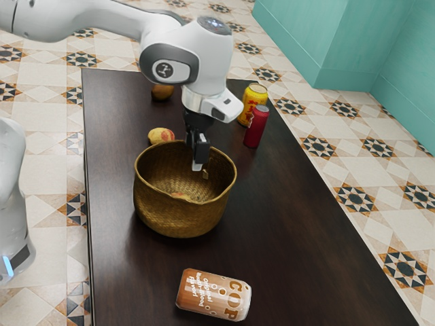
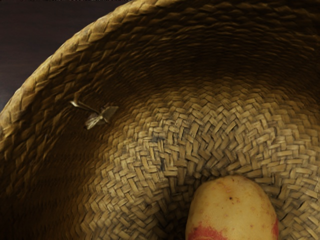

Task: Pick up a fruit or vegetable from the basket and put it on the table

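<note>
We judge this the reaching step: our pincer (image 1: 198, 161) is at the basket (image 1: 180, 222), whether spread or pressed together we can't tell. The potato (image 2: 232, 210) lies inside, ungrasped; next we should line up above it and descend.

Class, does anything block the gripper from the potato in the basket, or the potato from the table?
Nothing visible stands between the gripper and the potato. The basket's woven wall rises around the potato, between it and the table.
</note>
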Action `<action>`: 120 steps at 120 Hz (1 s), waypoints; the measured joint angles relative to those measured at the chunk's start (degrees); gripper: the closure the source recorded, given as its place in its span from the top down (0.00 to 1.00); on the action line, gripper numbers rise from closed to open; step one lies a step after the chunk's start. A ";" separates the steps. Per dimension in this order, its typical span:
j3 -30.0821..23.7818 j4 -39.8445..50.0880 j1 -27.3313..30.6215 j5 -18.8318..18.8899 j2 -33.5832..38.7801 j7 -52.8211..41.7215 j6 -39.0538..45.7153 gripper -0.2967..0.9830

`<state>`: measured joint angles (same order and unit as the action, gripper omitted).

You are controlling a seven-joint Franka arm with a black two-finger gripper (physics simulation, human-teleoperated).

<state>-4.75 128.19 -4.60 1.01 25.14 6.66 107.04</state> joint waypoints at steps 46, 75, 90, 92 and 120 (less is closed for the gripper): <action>-0.51 6.86 -0.02 -2.76 -1.98 0.31 6.30 0.77; -1.29 7.46 -0.07 -3.84 -2.18 0.43 7.95 0.77; -1.93 7.53 -0.20 -4.81 -2.37 0.48 8.17 0.77; -1.96 7.55 -0.19 -4.93 -2.37 0.49 8.18 0.77; -2.02 9.95 -0.23 -6.85 -2.25 0.49 8.15 0.77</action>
<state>-6.77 138.14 -4.83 -5.85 22.89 7.15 115.20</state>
